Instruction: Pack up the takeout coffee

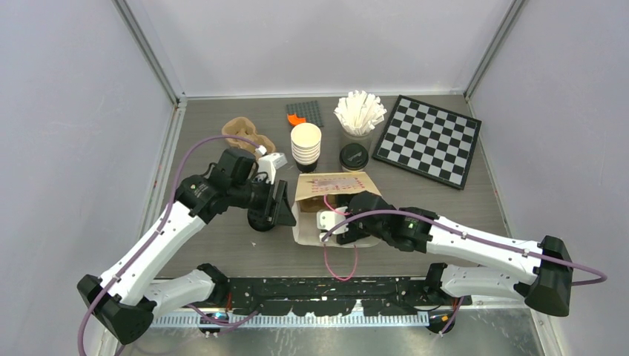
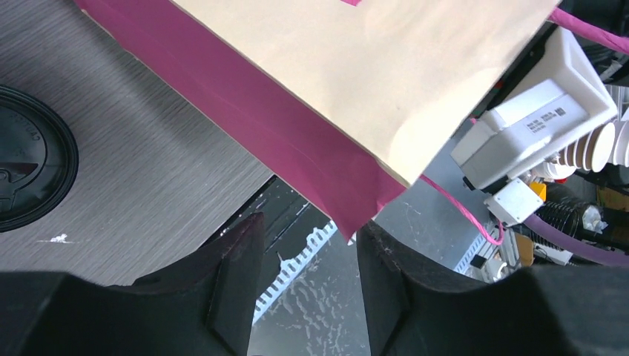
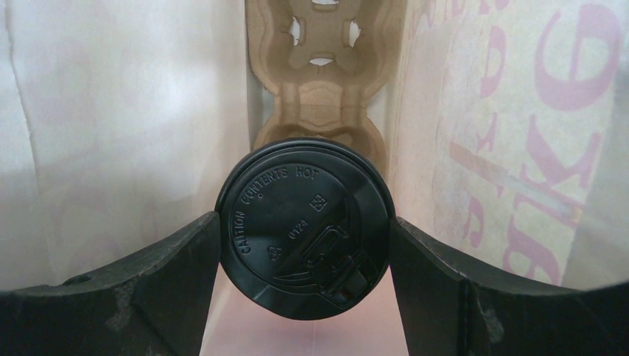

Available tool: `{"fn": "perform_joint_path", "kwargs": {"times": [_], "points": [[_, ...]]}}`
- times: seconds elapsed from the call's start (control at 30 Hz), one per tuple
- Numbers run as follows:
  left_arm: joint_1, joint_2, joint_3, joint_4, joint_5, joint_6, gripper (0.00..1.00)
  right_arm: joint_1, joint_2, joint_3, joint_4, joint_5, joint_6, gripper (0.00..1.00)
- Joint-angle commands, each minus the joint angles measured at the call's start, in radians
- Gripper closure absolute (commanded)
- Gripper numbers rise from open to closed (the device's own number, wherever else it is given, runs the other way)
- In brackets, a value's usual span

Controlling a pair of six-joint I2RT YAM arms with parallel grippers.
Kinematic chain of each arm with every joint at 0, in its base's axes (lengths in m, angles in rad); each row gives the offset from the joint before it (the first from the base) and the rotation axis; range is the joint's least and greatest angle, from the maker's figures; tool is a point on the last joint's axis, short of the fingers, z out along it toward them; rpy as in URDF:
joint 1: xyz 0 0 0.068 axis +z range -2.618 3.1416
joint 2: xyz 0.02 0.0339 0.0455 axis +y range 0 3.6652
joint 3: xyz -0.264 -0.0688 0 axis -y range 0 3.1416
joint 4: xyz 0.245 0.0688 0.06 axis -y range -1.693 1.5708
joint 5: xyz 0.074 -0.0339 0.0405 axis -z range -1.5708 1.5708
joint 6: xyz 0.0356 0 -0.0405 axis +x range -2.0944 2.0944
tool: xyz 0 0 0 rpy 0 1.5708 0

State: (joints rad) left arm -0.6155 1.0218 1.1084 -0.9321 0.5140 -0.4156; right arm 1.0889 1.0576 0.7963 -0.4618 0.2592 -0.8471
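Note:
A takeout coffee cup, seen by its black lid (image 3: 304, 237), sits inside the paper bag (image 3: 512, 148). My right gripper (image 3: 305, 226) is shut on it, a finger touching each side of the lid. A brown pulp carrier (image 3: 320, 89) lies deeper in the bag. The bag (image 1: 334, 184) lies on its side mid-table with the right wrist (image 1: 367, 208) reaching into it. My left gripper (image 2: 308, 226) is open and holds nothing. The bag's pink corner (image 2: 363, 215) hangs just past its tips. Another black lid (image 2: 30, 167) rests on the table to its left, its cup hidden.
At the back stand a stack of lidless cups (image 1: 306, 143), a cup with a black lid, a cup of white stirrers (image 1: 360, 113), a chessboard (image 1: 428, 139), a grey baseplate (image 1: 308, 111) and a second pulp carrier (image 1: 245, 133).

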Motion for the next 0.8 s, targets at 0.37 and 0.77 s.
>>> {"fn": "perform_joint_path", "kwargs": {"times": [0.37,0.77], "points": [[-0.012,-0.011,0.014,-0.010,-0.074,-0.071,0.40,-0.003,-0.038,-0.044,0.122,0.003,0.020,0.35],[-0.036,0.042,0.060,-0.064,-0.093,-0.078,0.38,-0.003,-0.064,-0.069,0.145,0.004,0.087,0.35]]}}
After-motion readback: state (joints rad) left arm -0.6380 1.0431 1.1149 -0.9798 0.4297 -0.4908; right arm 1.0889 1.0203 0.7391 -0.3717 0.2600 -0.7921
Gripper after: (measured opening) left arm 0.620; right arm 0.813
